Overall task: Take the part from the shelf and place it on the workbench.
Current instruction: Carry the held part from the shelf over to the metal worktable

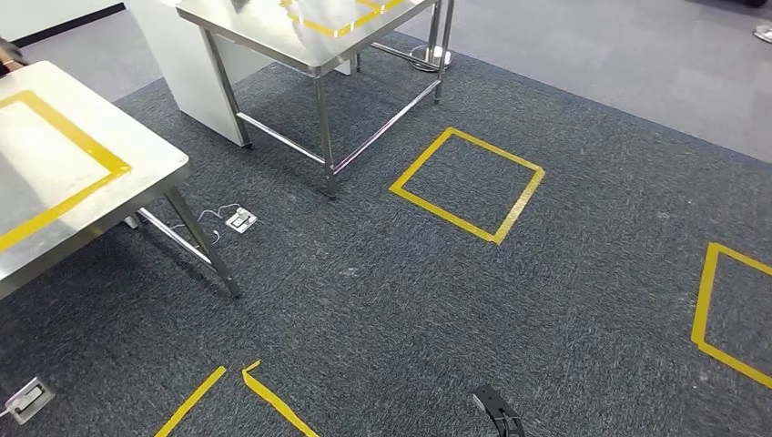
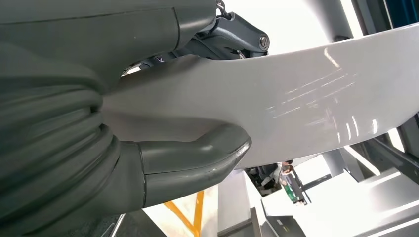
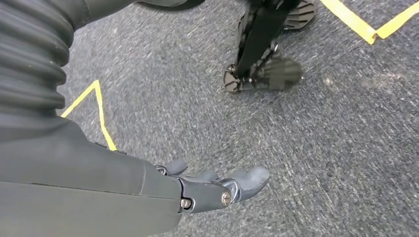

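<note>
A large, glossy white curved part [image 2: 296,98] lies in my left hand [image 2: 99,123]: the thick grey thumb [image 2: 207,158] presses on one face and the dark fingers [image 2: 232,34] clamp the opposite face. My right hand [image 3: 207,187] hangs low over the dark carpet with its fingers stretched out and nothing in it. Two steel workbenches marked with yellow tape stand ahead, one near on the left [image 1: 137,173] and one farther back [image 1: 300,55]; both tops look mostly bare where they show.
Yellow tape squares mark the grey carpet, one in the middle [image 1: 469,187] and one at the right edge [image 1: 719,309]. Floor socket boxes lie by the near bench's legs [image 1: 241,218] and at the lower left [image 1: 27,399]. A white cabinet [image 1: 182,64] stands behind the far bench.
</note>
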Tool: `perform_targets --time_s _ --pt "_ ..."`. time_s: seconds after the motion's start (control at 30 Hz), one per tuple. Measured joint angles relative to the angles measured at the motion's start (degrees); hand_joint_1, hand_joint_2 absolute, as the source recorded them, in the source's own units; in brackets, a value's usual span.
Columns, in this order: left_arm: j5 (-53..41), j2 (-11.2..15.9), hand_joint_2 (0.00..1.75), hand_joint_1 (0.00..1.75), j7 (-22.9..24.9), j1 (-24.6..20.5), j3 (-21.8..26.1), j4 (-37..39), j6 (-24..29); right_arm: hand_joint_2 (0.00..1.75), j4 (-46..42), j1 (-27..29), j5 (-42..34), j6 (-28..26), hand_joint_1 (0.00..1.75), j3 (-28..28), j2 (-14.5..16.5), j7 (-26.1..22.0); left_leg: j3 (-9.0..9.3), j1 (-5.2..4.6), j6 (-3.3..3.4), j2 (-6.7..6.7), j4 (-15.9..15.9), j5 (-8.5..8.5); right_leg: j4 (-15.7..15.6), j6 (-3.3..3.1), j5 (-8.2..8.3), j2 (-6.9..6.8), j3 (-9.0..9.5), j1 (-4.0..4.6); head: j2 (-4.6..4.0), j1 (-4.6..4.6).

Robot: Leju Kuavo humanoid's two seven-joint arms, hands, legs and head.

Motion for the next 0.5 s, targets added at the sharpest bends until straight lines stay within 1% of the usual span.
perform_targets --time_s 0.03,0.07,0.1,0.13,0.17,0.2,0.23,0.27,0.3,0.33,0.37,0.4,0.43,0.47,0.5 --pt "-0.1 -0.1 1.75 1.75 0.0 0.0 0.0 0.0 0.1 1.75 0.0 0.1 0.0 0.0 0.0 0.0 0.0 0.2 -0.13 0.03 0.13 -0.54 0.0 0.06 3.8 0.11 -1.68 0.98 -1.88 -0.05 0.0 0.09" --pt "-0.2 -0.2 1.75 1.75 0.0 0.0 0.0 0.1 0.1 1.75 0.0 0.1 0.0 0.0 0.0 0.0 0.0 0.3 -0.25 0.04 0.18 -1.17 0.0 0.11 7.2 0.16 -2.82 1.38 -3.63 -0.06 0.0 0.16" --pt "-0.3 -0.2 1.75 1.75 0.0 0.0 0.0 0.2 0.2 1.75 0.0 0.2 0.0 0.0 0.0 0.0 0.0 0.4 -0.33 0.04 0.18 -1.87 0.1 0.14 8.8 0.14 -2.88 1.5 -4.64 -0.08 0.0 0.2" --pt "-0.4 -0.3 1.75 1.75 0.2 0.0 0.0 0.3 0.2 1.75 0.0 0.3 0.0 0.0 0.0 0.0 0.0 0.5 -0.37 0.05 0.14 -2.56 0.1 0.17 8.4 0.05 -1.87 1.59 -4.61 -0.11 0.0 0.21" --pt "-0.6 -0.3 1.75 1.75 0.3 -0.1 0.0 0.5 0.2 1.75 0.0 0.3 0.0 0.0 0.0 0.0 0.0 0.5 -0.39 0.05 0.06 -3.27 0.2 0.22 5.9 -0.1 -0.01 1.87 -3.58 -0.16 0.0 0.22" --pt "-0.7 -0.3 1.75 1.75 0.6 -0.3 0.0 0.6 0.2 1.75 0.0 0.2 -0.1 0.0 0.0 0.0 0.0 0.5 -0.4 0.08 -0.06 -3.94 0.2 0.28 1.9 -0.29 2.17 2.65 -1.77 -0.25 0.0 0.23" --pt "-0.9 -0.3 1.75 1.75 0.7 -0.6 0.0 0.7 0.2 1.75 0.0 0.2 -0.1 0.0 0.0 0.0 0.0 0.6 -0.48 0.02 -0.3 -4.55 0.3 0.35 -1.8 -0.44 3.66 3.77 -0.06 -0.31 0.0 0.22" --pt "-1.0 -0.3 1.75 1.75 0.8 -0.9 0.0 0.9 0.3 1.75 0.0 0.2 -0.2 0.0 0.0 0.0 0.0 0.6 -0.6 0.01 -0.61 -5.19 0.3 0.46 -4.6 -0.57 4.58 4.63 1.17 -0.33 0.0 0.24" --pt "-1.0 -0.2 1.75 1.75 0.9 -1.2 -0.1 1.0 0.3 1.75 0.0 0.1 -0.3 0.0 0.0 0.0 0.0 0.6 -0.73 0.01 -1.01 -5.78 0.3 0.6 -6.1 -0.72 4.87 5.14 1.82 -0.28 0.0 0.24" --pt "-1.0 -0.1 1.75 1.75 1.0 -1.4 -0.2 1.1 0.3 1.75 0.0 0.1 -0.3 0.0 0.0 0.0 -0.1 0.6 -0.85 0.05 -1.47 -6.36 0.1 0.8 -6.5 -0.9 4.77 5.02 1.9 -0.13 0.0 0.23" --pt "-1.0 0.0 1.75 1.75 1.0 -1.6 -0.3 1.3 0.3 1.75 0.0 0.0 -0.4 0.0 0.0 0.0 -0.1 0.6 -0.97 0.15 -1.92 -6.95 -0.1 1.04 -6.6 -1.23 4.99 4.37 2.0 -0.14 0.0 0.25" --pt "-1.0 0.2 1.75 1.75 1.1 -1.7 -0.4 1.4 0.3 1.75 0.0 0.0 -0.5 0.0 0.0 0.0 0.0 0.6 -1.13 0.22 -2.26 -6.75 -0.2 1.12 -6.9 -1.64 5.23 3.73 2.13 -0.17 0.0 0.23" --pt "-1.0 0.3 1.75 1.75 1.1 -1.9 -0.5 1.6 0.3 1.75 0.0 -0.1 -0.5 0.0 0.0 0.0 0.0 0.6 -1.54 0.18 -2.5 -5.72 0.4 0.7 -7.1 -2.09 5.49 3.11 2.25 -0.23 0.0 0.15" --pt "-1.0 0.5 1.75 1.75 1.1 -2.3 -0.7 1.8 0.3 1.75 0.0 -0.1 -0.6 0.0 0.0 0.0 0.0 0.5 -2.4 0.11 -2.67 -4.22 2.1 -0.38 -7.4 -2.47 5.72 2.45 2.34 -0.33 0.0 0.04" --pt "-1.0 0.5 1.75 1.75 1.1 -2.7 -0.8 2.0 0.3 1.75 0.0 -0.1 -0.6 0.0 0.0 0.0 0.0 0.5 -3.68 0.06 -2.77 -2.43 4.9 -2.04 -7.5 -2.72 5.83 1.79 2.31 -0.28 0.0 -0.07"
